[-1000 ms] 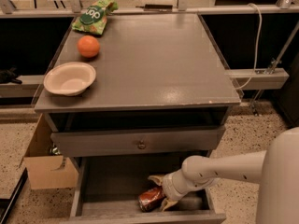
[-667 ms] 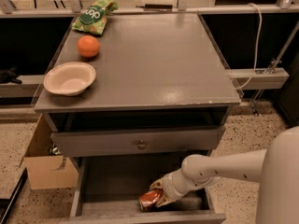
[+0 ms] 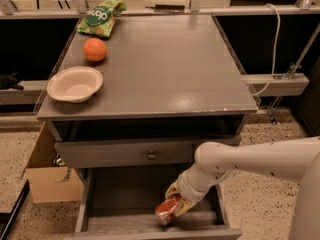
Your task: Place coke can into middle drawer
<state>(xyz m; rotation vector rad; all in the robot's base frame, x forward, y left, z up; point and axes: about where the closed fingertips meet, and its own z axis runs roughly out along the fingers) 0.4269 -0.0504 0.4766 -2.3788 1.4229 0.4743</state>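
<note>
My gripper (image 3: pixel 175 203) has risen and now clamps the tilted coke can (image 3: pixel 166 211) just above the floor of the open middle drawer (image 3: pixel 125 194), so I judge only the release remains.

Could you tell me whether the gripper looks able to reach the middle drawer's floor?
Probably yes: the gripper, shut on the coke can, hangs inside the open middle drawer, bare floor beneath it.

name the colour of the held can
Red-orange: the tool holds the coke can inside the middle drawer; camera view.
</note>
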